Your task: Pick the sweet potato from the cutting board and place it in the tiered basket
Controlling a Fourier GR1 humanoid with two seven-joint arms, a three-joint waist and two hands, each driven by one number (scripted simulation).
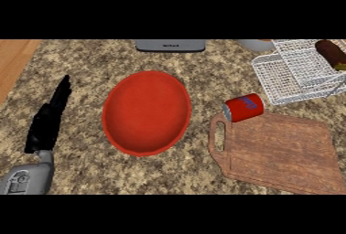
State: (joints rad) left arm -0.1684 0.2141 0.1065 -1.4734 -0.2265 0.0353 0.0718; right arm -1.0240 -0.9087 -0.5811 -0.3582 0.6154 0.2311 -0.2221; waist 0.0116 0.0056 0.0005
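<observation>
The sweet potato, dark brown and oblong, lies in the upper tier of the white wire tiered basket at the top right. The wooden cutting board at the lower right carries no sweet potato; a red can lies on its side at the board's upper left corner. My left hand rests open at the left, fingers straight and pointing up, holding nothing. My right hand does not show anywhere in the view.
A large red bowl sits in the middle of the granite counter. A grey appliance stands at the back edge, a white dish beside the basket. Wooden surface borders the far left.
</observation>
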